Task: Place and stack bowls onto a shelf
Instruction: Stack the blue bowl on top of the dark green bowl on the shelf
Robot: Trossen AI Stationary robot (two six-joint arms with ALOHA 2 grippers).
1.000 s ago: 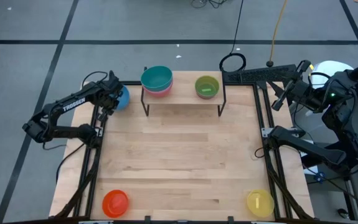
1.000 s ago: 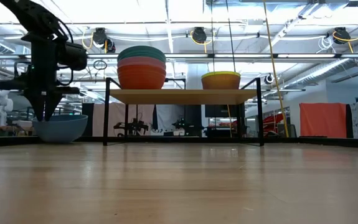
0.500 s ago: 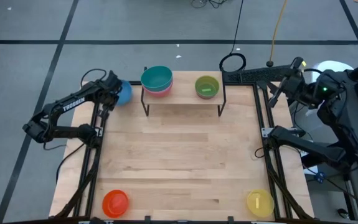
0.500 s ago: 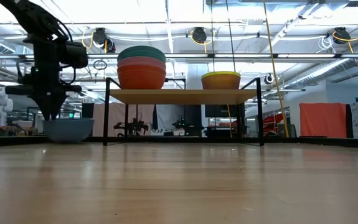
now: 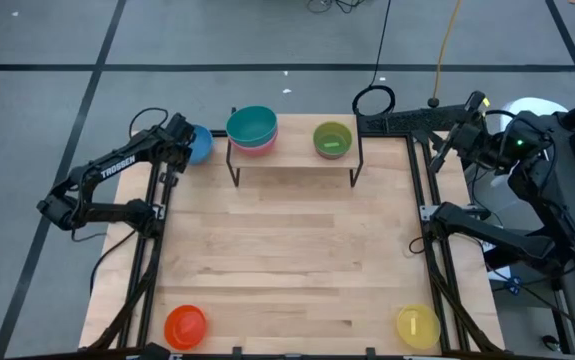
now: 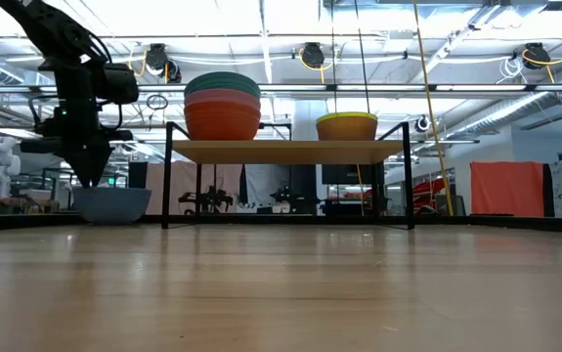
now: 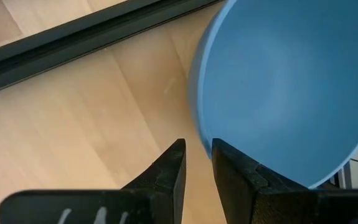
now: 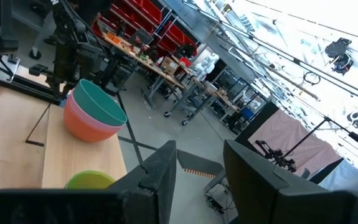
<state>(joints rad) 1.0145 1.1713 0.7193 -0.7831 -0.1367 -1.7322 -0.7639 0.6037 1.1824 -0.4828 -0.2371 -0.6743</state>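
A blue bowl (image 5: 199, 145) stands upright at the table's far left corner, left of the shelf (image 5: 292, 152); it also shows in the low view (image 6: 111, 203). My left gripper (image 5: 180, 140) is over its left rim, part open. On the shelf a teal bowl sits stacked in a pink one (image 5: 252, 127), with a green bowl (image 5: 332, 140) beside them. An orange bowl (image 5: 185, 325) and a yellow bowl (image 5: 417, 325) rest on the table near the front edge. My right gripper (image 5: 455, 135) is open and empty, off the table's far right corner. My left gripper is part open at the blue bowl's rim (image 7: 202, 127) on the side toward the table's left edge, one finger (image 7: 235, 171) inside the bowl and one (image 7: 169, 171) outside. The fingers come from above, pointing down. The bowl stays upright at table height; whether its base rests on the wood I cannot tell.
The shelf's black legs (image 6: 168, 176) stand just right of the blue bowl. A dark frame rail (image 7: 73, 43) runs along the table edge by the bowl. The wide middle of the tabletop (image 5: 287, 250) is bare wood.
My left gripper has moved toward the table's far edge and slightly toward the shelf, staying part open. The blue bowl has gone with it, staying upright. My right gripper has barely moved.
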